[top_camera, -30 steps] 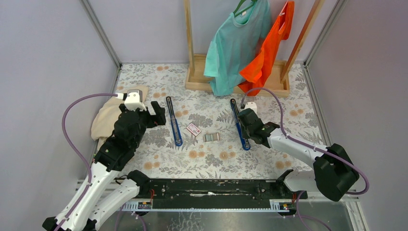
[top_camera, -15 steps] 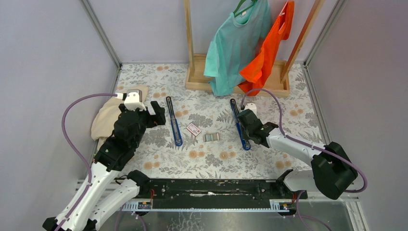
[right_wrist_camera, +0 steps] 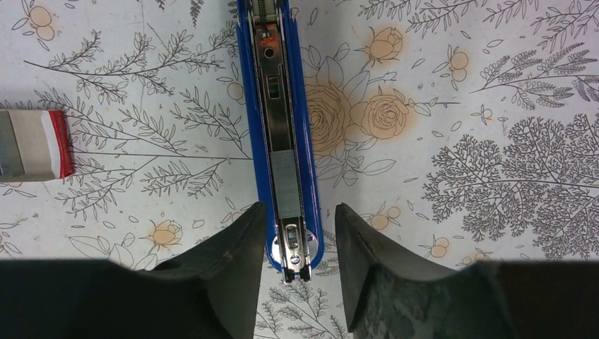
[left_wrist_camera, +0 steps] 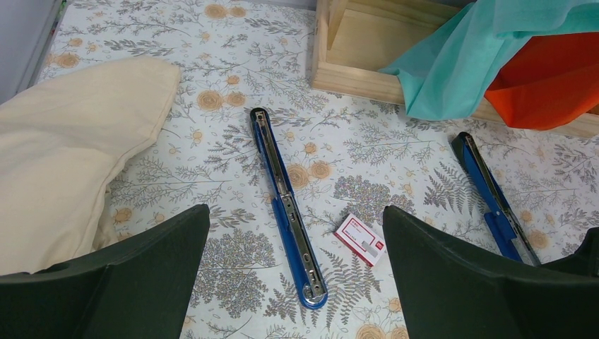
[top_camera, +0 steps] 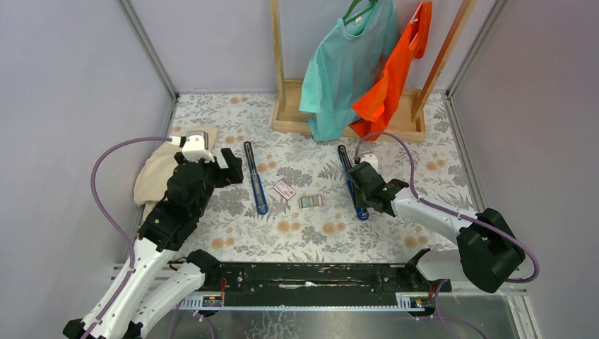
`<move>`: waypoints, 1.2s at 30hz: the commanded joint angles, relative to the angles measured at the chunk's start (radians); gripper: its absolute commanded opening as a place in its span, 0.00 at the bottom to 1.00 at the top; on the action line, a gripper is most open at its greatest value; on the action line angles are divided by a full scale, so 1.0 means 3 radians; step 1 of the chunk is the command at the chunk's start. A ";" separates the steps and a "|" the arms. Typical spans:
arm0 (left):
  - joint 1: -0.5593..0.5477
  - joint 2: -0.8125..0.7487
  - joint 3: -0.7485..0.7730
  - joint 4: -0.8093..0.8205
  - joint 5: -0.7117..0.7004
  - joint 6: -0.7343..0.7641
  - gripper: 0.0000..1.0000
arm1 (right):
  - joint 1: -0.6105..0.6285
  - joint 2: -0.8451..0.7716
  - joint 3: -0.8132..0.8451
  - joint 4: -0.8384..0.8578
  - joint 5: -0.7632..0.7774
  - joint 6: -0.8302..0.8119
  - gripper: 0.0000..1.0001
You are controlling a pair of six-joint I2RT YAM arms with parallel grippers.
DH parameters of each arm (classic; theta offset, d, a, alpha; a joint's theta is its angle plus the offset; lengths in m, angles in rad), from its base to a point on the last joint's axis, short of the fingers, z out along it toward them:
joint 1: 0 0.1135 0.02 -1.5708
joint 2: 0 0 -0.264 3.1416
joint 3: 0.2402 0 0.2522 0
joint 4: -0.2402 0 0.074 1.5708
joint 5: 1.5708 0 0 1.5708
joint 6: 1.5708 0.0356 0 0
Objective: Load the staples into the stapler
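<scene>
On the flowered table (top_camera: pixel 297 233), the right gripper (right_wrist_camera: pixel 300 212) is parted and empty, one finger on each side of the near end of a stapler (right_wrist_camera: pixel 282 106). A strip of staples sits in the stapler; the rest lie just to its left, apart from it. The left gripper (left_wrist_camera: pixel 295 210) is spread wide, holding nothing.

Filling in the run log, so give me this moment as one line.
left gripper open, hovering | right gripper open, straddling near end of right stapler | strip of staples in stapler, rest lying on table

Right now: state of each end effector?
Left end effector: open, empty.
Right end effector: open, straddling the near end of the blue stapler, not gripping it.
</scene>
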 commanded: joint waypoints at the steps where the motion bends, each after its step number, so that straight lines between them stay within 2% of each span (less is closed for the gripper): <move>1: 0.0028 -0.0005 -0.0027 0.0231 0.0015 -0.0031 1.00 | 0.0002 -0.0080 0.0180 -0.0059 0.0037 0.0016 0.48; 20: 0.0038 -0.0022 -0.0029 0.0229 0.0039 -0.0033 1.00 | -0.0284 0.0527 0.0537 0.0065 0.0178 -0.0053 0.52; 36: 0.0048 -0.0012 -0.0032 0.0231 0.0072 -0.0039 1.00 | -0.0284 0.0419 0.0365 -0.0348 -0.0066 0.0113 0.55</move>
